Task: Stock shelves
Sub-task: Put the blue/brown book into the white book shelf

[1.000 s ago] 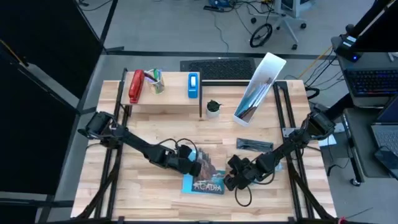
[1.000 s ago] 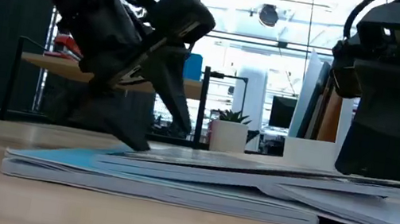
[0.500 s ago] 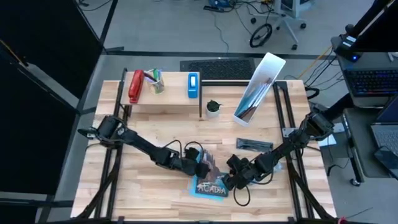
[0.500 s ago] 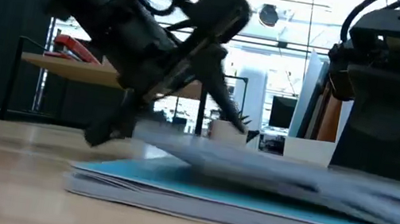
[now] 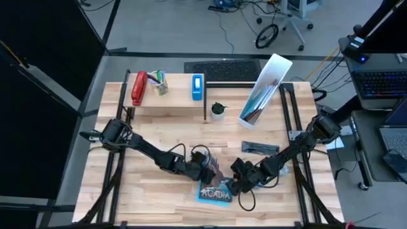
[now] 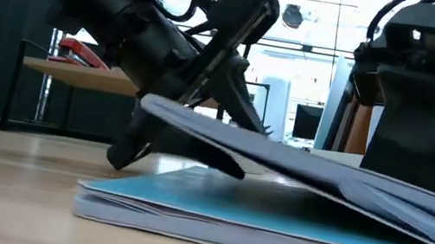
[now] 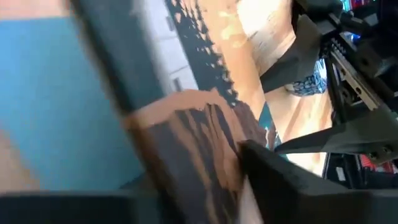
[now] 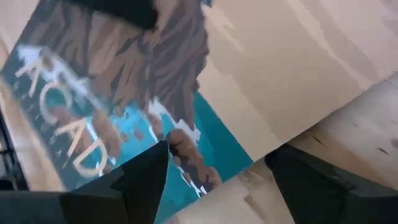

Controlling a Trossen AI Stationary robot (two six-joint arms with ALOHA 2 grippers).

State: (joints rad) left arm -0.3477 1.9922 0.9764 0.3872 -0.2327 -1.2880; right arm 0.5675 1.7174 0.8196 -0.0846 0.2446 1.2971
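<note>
1. High view: a thin teal-covered paperback book with a brown rock picture and white lettering (image 5: pixel 214 189) lies low in the centre of the frame on the light-wood counter (image 5: pixel 152 191). The left hand (image 5: pixel 207 169) sits at its upper edge and the right hand (image 5: pixel 238 184) at its right edge. Toward the upper left stands the low light-wood plank shelf on black legs (image 5: pixel 168 102), carrying a red stapler (image 5: pixel 138 88), a cup of pens (image 5: pixel 159 83) and a small blue box (image 5: pixel 198 87). The tall white box-shaped file holder (image 5: pixel 264 89) leans at upper centre-right, well apart from the book.

2. Low view: the left hand (image 6: pixel 190 126) is pinched on the whole book, lifted at its left end while a separate teal book lies flat beneath it on the counter. The right hand's dark body fills the upper right; whether it is open, I cannot tell from here.

3. Left wrist view: the cover's brown picture lies between dark fingers (image 7: pixel 273 180), closed on it.

4. Right wrist view: two spread fingers (image 8: pixel 140 177) straddle the book's corner, so this hand looks open, gripping nothing.

5. My read: the book is only being picked up. Next it needs lifting away before it goes to the file holder.
</note>
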